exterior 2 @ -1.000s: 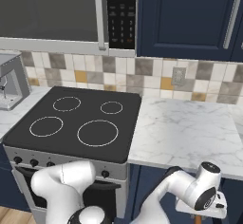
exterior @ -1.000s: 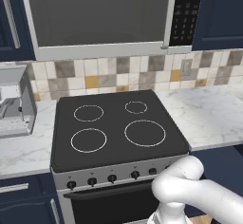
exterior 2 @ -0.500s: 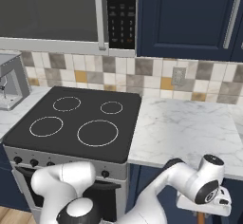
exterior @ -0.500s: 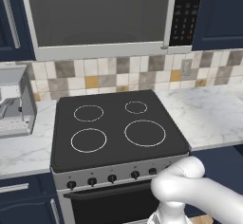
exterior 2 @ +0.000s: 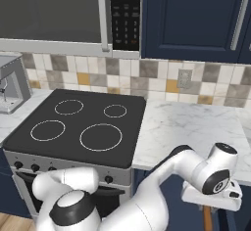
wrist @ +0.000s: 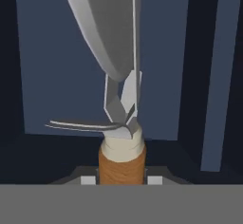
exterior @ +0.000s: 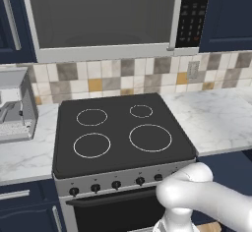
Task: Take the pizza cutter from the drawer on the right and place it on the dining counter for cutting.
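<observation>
In the hand view, nearest the camera, the two small pale finger tips of the gripper [wrist: 121, 179] are pressed in on either side of the pizza cutter [wrist: 121, 123], a small tool with a stubby brown wooden handle, a pale collar above it, a thin grey metal fork and a grey round blade seen almost edge-on (the blade fills the upper middle of that view). The handle stands between the tips and the blade points away from the hand. Behind the cutter lie flat navy-blue panels with darker gaps between them; which of them is the drawer I cannot tell.

In the right base view the white arm bends low at the front of the picture, and its hand [exterior 2: 212, 196] hangs below the front edge of the white grey-veined marble worktop [exterior 2: 191, 127], before the navy cabinets to the right of the stove. A short brown piece just under the hand may be the cutter's handle, but it is too small to be sure. In the left base view the arm's white elbow shows at the lower right.

Farther back sits the black glass stove top [exterior: 123, 132] with four white ring burners, a grey panel with a row of dark knobs along its front. To its left on the worktop stands a grey metal appliance [exterior: 15, 105]. Behind runs a tiled backsplash [exterior: 123, 76] in beige, grey and ochre, and above it a grey-fronted microwave [exterior: 103, 14] with a black keypad, flanked by navy wall cabinets [exterior 2: 196, 17] with silver bar handles.
</observation>
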Controlling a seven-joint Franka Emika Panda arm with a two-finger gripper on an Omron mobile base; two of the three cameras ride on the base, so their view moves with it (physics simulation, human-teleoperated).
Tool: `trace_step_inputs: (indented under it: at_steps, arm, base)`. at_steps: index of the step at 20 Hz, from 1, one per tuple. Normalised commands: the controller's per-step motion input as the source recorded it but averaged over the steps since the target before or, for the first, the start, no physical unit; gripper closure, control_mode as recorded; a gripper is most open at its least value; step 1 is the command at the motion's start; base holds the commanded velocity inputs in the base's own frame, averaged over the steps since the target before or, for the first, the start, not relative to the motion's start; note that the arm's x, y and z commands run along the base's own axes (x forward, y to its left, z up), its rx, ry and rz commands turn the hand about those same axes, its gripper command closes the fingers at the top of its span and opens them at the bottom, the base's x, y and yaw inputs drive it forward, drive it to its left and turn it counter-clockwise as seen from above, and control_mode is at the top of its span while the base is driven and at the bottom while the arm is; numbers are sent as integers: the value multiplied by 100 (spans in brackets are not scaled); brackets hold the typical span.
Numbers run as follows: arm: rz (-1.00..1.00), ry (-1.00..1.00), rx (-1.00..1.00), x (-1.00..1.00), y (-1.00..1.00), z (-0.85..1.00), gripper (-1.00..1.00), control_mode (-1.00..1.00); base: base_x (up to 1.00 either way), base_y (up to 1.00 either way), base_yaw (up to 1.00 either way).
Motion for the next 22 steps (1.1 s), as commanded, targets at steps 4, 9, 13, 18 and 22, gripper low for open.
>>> trace_step_inputs:
  at_steps: [4, 9, 13, 18, 22]
  arm:
    - [0, 6, 1, -1, 40, 56, 100, -100]
    - [0, 18, 0, -13, 52, 54, 100, -100]
    - [0, 11, 0, 0, 78, 54, 100, -100]
    - [0, 0, 0, 0, 74, 48, 100, -100]
    - [0, 1, 0, 0, 69, 39, 100, -100]
  base:
    - [0, 0, 0]
    - [0, 0, 0]
    - [0, 0, 0]
    - [0, 0, 0]
    - [0, 0, 0]
